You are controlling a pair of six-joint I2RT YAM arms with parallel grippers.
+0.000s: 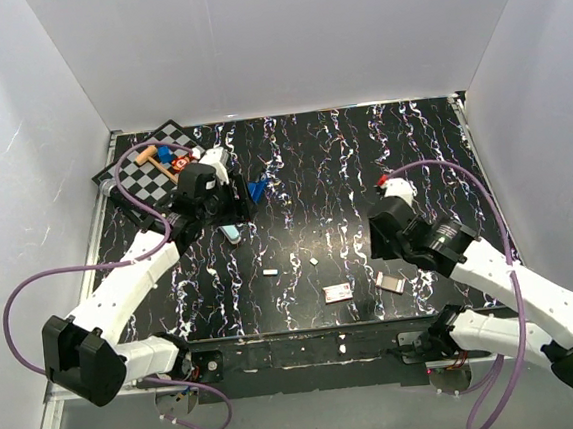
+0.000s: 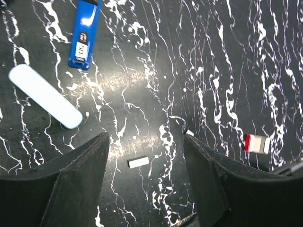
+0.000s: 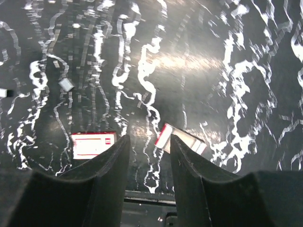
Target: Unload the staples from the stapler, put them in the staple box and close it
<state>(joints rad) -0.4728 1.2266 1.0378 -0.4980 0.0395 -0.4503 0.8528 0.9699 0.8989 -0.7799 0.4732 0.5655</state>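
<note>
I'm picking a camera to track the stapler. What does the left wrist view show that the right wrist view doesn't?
Left wrist only: the stapler and a pale-blue oval piece. Right wrist only: the pink-and-white packet. Both: the marbled table, a staple strip and, it seems, the angled, red-ended packet.

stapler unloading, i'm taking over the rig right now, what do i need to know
Left gripper: open, empty, hovering over a staple strip.
Right gripper: open, empty, well above the table.
Stapler: lying on the table, neither arm touching it; pale-blue piece beside it, apart.
Done: staples lie loose on the table.
Left: cannot tell whether the stapler holds more; check it.
</note>
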